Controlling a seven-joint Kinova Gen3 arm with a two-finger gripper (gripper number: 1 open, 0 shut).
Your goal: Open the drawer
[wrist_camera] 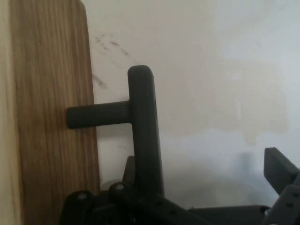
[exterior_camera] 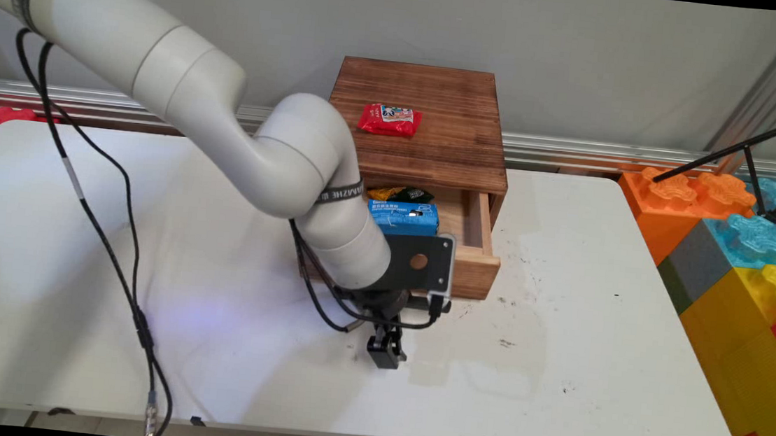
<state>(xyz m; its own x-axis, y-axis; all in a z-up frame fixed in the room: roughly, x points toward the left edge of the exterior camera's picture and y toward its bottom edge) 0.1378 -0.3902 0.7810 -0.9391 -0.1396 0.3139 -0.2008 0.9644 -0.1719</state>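
White tabletop [exterior_camera: 559, 345], scuffed, grey wall behind. Gripper [wrist_camera: 206, 187] low over tabletop at drawer front [wrist_camera: 51, 117]; jaws spread, dark T-handle [wrist_camera: 140, 122] close by one finger [wrist_camera: 281, 173], ungripped. Wooden drawer box [exterior_camera: 431, 130] at rear edge, drawer pulled out: blue carton [exterior_camera: 403, 218], dark snack bag [exterior_camera: 400, 194] inside. Red packet [exterior_camera: 389, 119] on top.

Little lettering legible

Inside the open wooden drawer [exterior_camera: 472, 234] a blue carton [exterior_camera: 403, 218] carries white print too small to read. On the box top above that drawer, a red packet [exterior_camera: 389, 120] bears a colourful label, also unreadable. A black band [exterior_camera: 340, 192] on the arm shows partial white letters, roughly "AMZHE".
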